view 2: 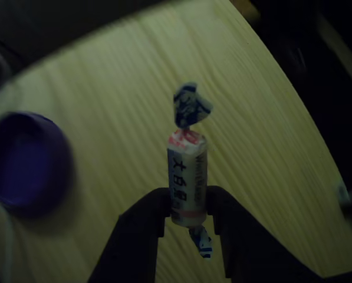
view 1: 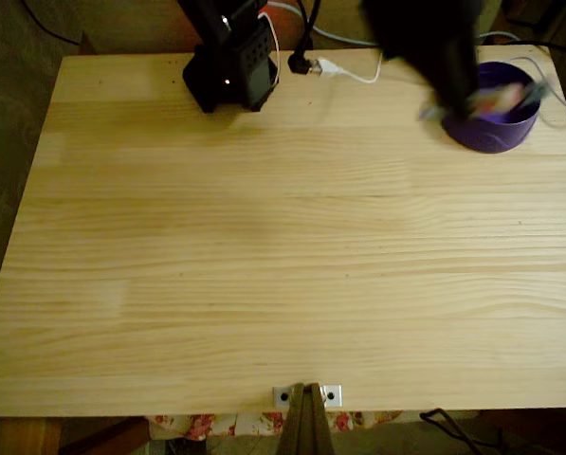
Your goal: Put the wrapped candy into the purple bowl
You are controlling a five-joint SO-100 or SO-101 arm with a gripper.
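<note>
The wrapped candy (view 2: 187, 177) is held clenched in the tool (view 2: 187, 206), gripped near its lower end with most of its body and the upper twisted end standing free above the fingers (view 2: 141, 227). In the fixed view the tool (view 1: 482, 100) is seen, blurred, at the rim of the purple bowl (view 1: 496, 133), near the far right corner of the surface (view 1: 264, 265).

A miss is judged possible: in the other view the purple bowl (view 2: 25, 162) lies well to the left of the candy, so a release here may drop it onto the surface beside the bowl. Because little of the wrapper is gripped, a slip or tilt during travel is also conceivable. The bowl could be nudged by the arm.

In the fixed view the candy is smeared by motion and cannot be separated clearly from the tool; whether it is over the bowl's opening cannot be told. The bowl's inside is partly covered there.
</note>
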